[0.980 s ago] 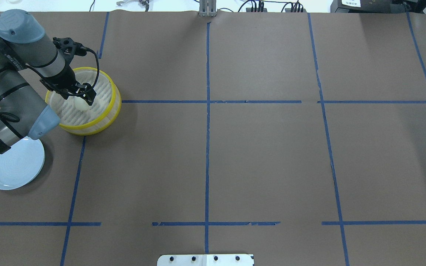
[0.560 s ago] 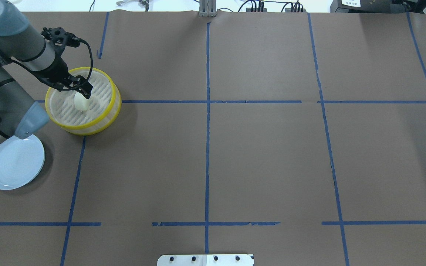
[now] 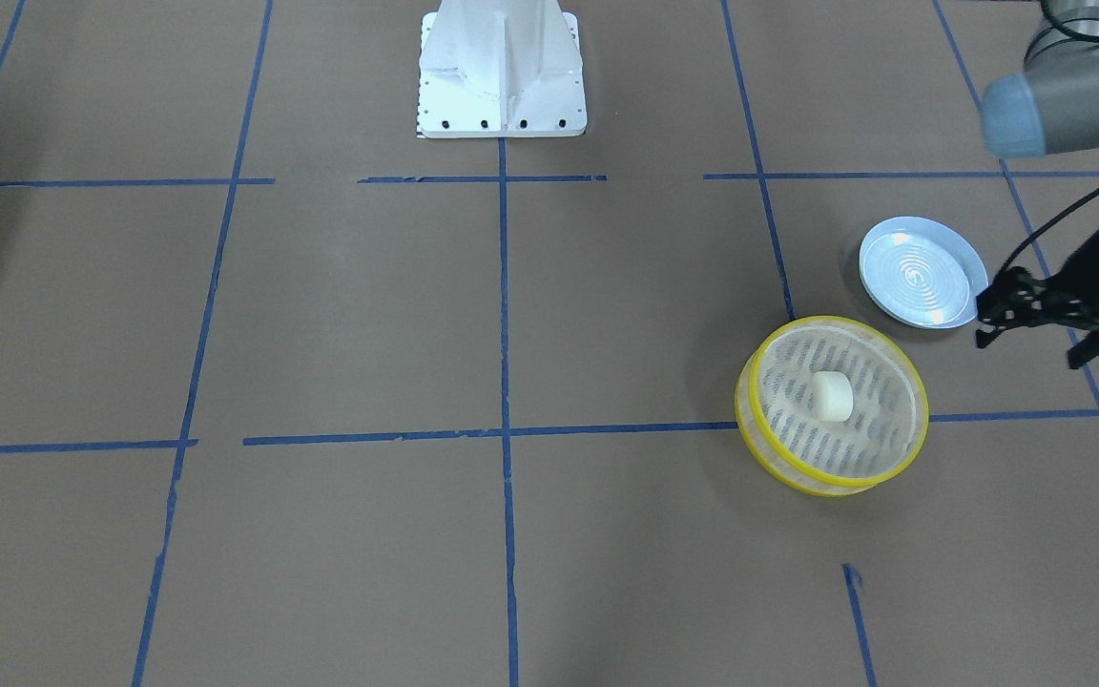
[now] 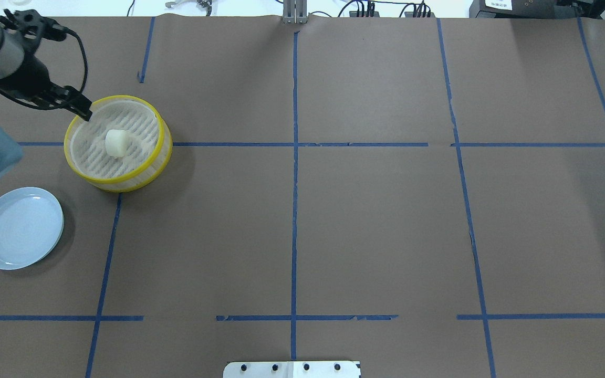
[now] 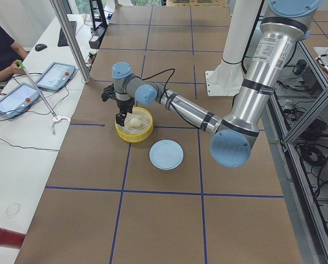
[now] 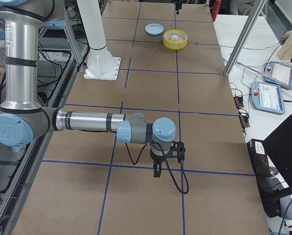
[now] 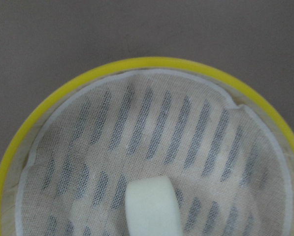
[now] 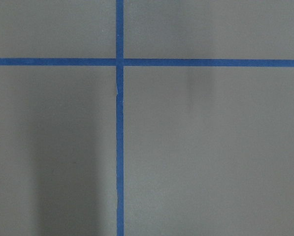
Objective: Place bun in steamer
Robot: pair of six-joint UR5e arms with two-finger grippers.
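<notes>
— Pulled back, has it? A second ago the left gripper [image 4: 79,107] hung right over the middle of the basket, open above the bun.

— Yes. It now hangs at the steamer [image 4: 163,152] rim, on the far-left side in the overhead view. The bun [image 4: 115,143] has been left behind on the slatted base, near the centre, with nothing touching it.

— And the fingers?

— Open. The front-facing view shows the two black fingers [image 3: 984,307] spread apart, holding nothing.

— How is the left arm set?

— From the left end of the table, the upper arm stands tall and bends at the elbow. The forearm then runs out low towards the basket. The wrist turns the gripper down beside the yellow rim. Its wrist camera looks down into the steamer, with the bun at the lower edge of the picture.

— The pale blue plate [image 4: 19,228]?

— It lies bare on the table [image 4: 376,226], near the steamer and not touching it.

— The right arm?

— It is well apart from all that. Its forearm lies low and level, and the right gripper [image 6: 157,171] points down over a crossing of blue tape [image 8: 119,62]. I cannot tell whether its fingers are spread or closed.
</notes>
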